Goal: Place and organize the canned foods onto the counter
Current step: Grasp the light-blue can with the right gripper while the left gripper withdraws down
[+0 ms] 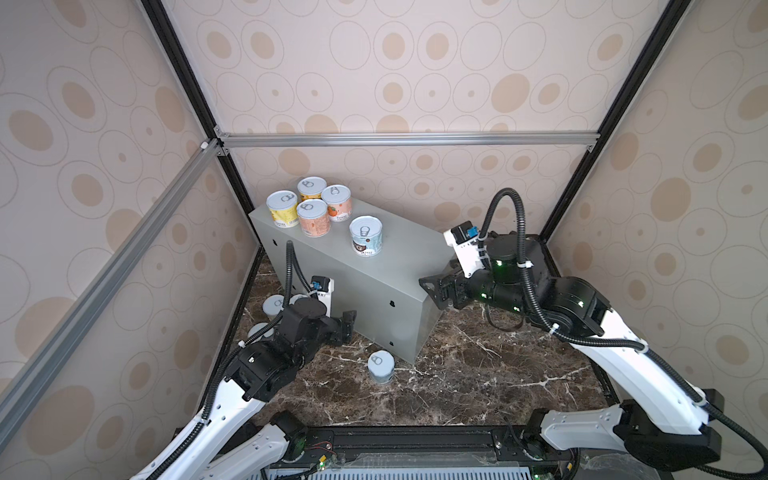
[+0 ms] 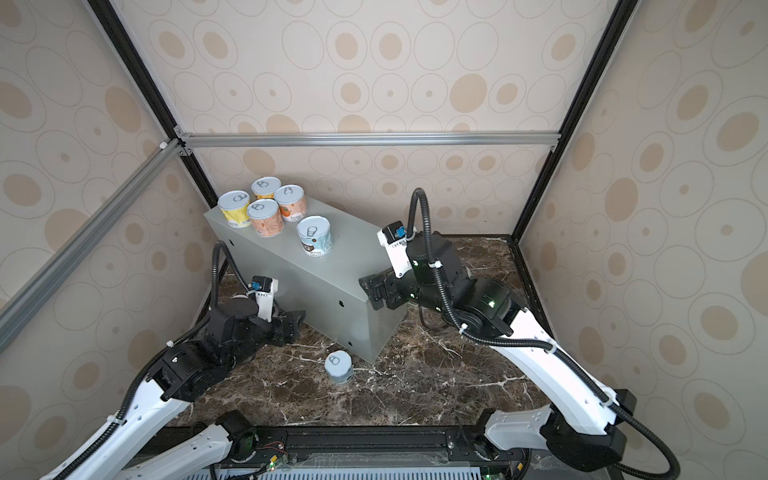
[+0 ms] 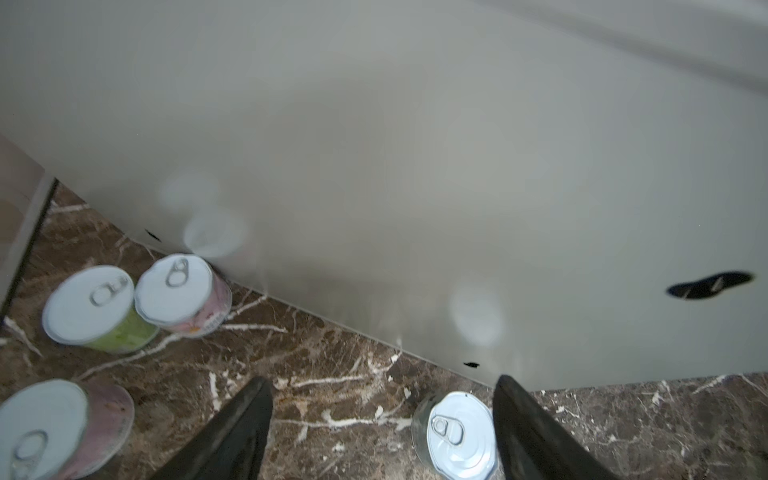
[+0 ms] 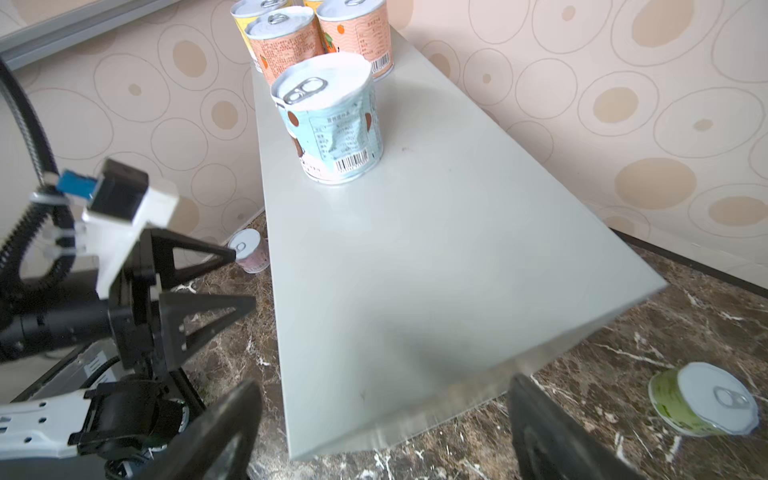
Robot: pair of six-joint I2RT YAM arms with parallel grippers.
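Floor can (image 1: 380, 365) is nearest, upright, off the counter (image 1: 374, 291) corner. Left hand (image 1: 348, 326) is spread and empty, low by the counter side. Green can (image 3: 99, 307) and pink cans (image 3: 183, 291) sit by the left wall. Right hand (image 1: 432, 293) is spread and empty at the counter end. Five cans (image 1: 314, 216) are on top at the far end. Looks about half done, between picks. Next: left hand straddles the floor can and squeezes.

left arm folded down low, left hand (image 1: 350, 319) poking out level toward the middle, jaws parted, holding nothing, right arm stretched in higher up, right hand (image 1: 432, 293) aimed across to the left, jaws spread wide, empty too
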